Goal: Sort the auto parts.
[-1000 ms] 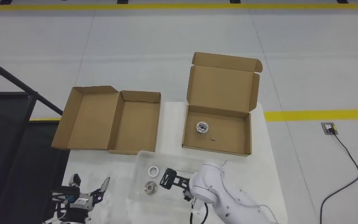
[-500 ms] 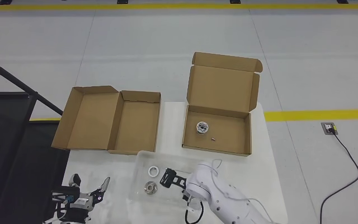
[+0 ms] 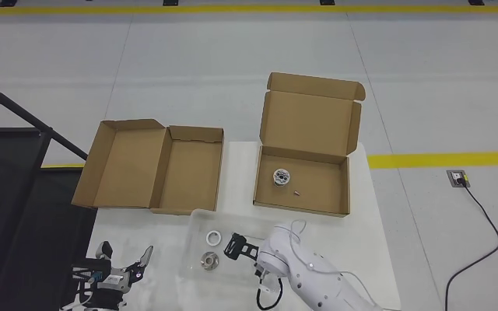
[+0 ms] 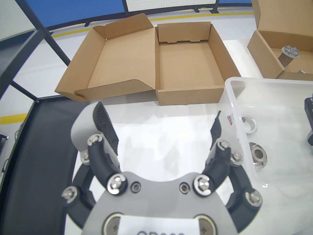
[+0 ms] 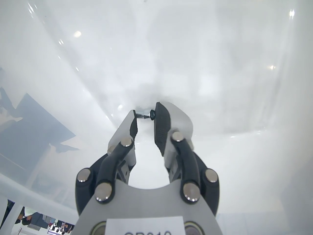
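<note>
Right gripper: the right gripper [image 5: 146, 111] is down inside the clear plastic bin [image 3: 194, 225], and its fingers are clenched on a small dark-headed metal screw [image 5: 143, 115].
Screw: it's pinched end to end right at the fingertips, lying crosswise between them. It's low over the bin floor, but honestly I can't tell whether it touches.
Left gripper: the left gripper [image 4: 157, 116] hangs over the near left corner of the white bench [image 4: 146, 128], just beside the bin's left wall. Fingers are released and spread wide, with just bench surface between them.
Bin: it sits along the near edge of the bench, roughly in the middle.
Loose parts in bin: a white ring [image 4: 249, 124] and a grey metal flanged bushing [image 4: 257, 154] lie close to the bin's left wall. They're near each other but apart, with the ring on the far side.
Left box: the flat brown cardboard box [image 3: 191, 175] sits toward the far left corner, with its lid flopped open flat toward the left edge.
Right box: the brown cardboard box with upright lid [image 3: 311, 204] sits toward the far right corner.
Sorted parts: a round grey metal part [image 3: 282, 177] stands in the right box, and a small bolt [image 3: 296, 192] lies near it, not touching.
</note>
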Robot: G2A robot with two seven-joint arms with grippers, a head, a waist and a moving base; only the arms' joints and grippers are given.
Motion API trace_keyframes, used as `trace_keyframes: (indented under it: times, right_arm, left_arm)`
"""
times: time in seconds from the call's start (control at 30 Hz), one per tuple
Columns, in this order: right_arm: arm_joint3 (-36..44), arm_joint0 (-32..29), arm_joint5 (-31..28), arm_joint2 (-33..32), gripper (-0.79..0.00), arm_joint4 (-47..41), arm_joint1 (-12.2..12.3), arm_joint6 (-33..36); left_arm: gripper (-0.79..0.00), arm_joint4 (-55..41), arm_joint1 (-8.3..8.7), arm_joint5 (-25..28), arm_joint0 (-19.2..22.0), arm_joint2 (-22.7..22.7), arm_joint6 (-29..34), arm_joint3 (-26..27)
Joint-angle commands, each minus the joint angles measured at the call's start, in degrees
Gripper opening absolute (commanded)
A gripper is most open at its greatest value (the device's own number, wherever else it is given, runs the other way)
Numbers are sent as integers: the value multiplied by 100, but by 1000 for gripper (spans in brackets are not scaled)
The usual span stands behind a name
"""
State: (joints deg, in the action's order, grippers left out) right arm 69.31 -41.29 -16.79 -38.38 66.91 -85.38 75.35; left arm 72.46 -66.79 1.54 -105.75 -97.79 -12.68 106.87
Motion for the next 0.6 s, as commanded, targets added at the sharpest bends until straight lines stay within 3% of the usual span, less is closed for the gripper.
trace_keyframes:
  times: [0.0, 0.3, 0.57]
  right_arm:
    - [-14, 15, 10, 3, -785, 23, -7, -2]
    - [306, -68, -113, -276, -785, 4, 69, -159]
    - [1835, -731, -871, -1447, -785, -130, 452, -860]
  left_arm:
    - [0, 0, 0, 0, 0, 0, 0, 0]
    - [0, 0, 0, 0, 0, 0, 0, 0]
    - [0, 0, 0, 0, 0, 0, 0, 0]
